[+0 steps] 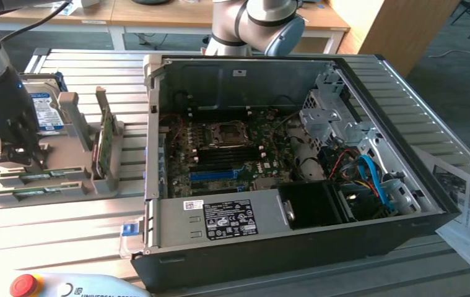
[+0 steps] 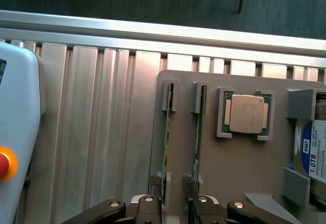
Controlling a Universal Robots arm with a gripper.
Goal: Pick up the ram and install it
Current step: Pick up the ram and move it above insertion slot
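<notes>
wrist view: the gripper [image 2: 172,184] hangs low over a grey holder [image 2: 239,168] with its two dark fingers [image 2: 154,186] part open, clasping nothing. the ram [image 2: 166,132], a thin green stick standing on edge in a slot of the holder, runs into the gap between the fingertips; whether either pad touches it cannot be told. a second green stick [image 2: 198,132] sits in the neighbouring slot, just beside one finger, and a processor chip [image 2: 246,113] lies in its own recess near it. at the exterior view's left a taller green card [image 1: 105,145] stands upright in the same holder. the open computer case [image 1: 301,247] sits in the middle of that frame, apart from the holder, its motherboard [image 1: 218,154] exposed. a teach pendant [image 1: 78,288] lies at the lower left.
</notes>
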